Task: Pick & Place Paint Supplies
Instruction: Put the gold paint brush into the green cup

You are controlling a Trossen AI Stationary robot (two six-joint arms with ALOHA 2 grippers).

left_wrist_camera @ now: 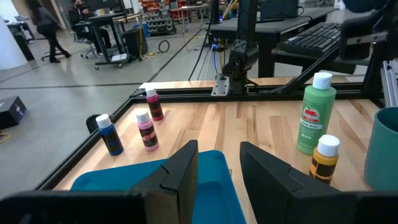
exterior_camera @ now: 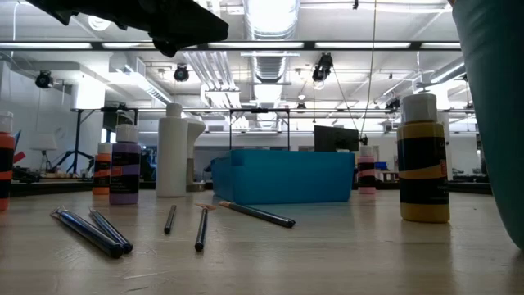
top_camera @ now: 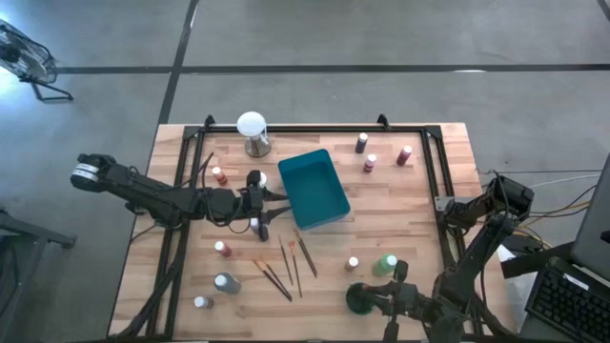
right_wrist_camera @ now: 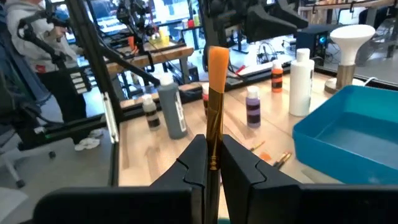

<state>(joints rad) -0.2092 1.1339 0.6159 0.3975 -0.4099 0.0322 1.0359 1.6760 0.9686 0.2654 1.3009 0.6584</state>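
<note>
My right gripper [right_wrist_camera: 213, 146] is shut on an orange-bristled brush [right_wrist_camera: 217, 65] at the table's near right, over a dark green cup [top_camera: 360, 298]. My left gripper [left_wrist_camera: 219, 155] hovers open over the left edge of the teal tray [top_camera: 313, 189], with nothing between its fingers. Several brushes [top_camera: 284, 267] lie flat on the table in front of the tray. Small white-capped bottles stand upright around it: three at the far right [top_camera: 370, 163], a green one [left_wrist_camera: 315, 112] and a yellow one [left_wrist_camera: 323, 158] near the cup. My right gripper pinches the brush between its two fingers [right_wrist_camera: 193, 162] just below the gold ferrule [right_wrist_camera: 215, 118]. The bristle end sticks out past the fingertips, clear of the table. The handle's other end is hidden behind the fingers.
A white globe on a metal base [top_camera: 252, 129] stands at the far edge. A tall white bottle [top_camera: 255, 179] stands close beside my left gripper. A grey bottle [top_camera: 227, 282] and small ones [top_camera: 202, 302] stand near left. A black frame [top_camera: 434, 162] runs round the table.
</note>
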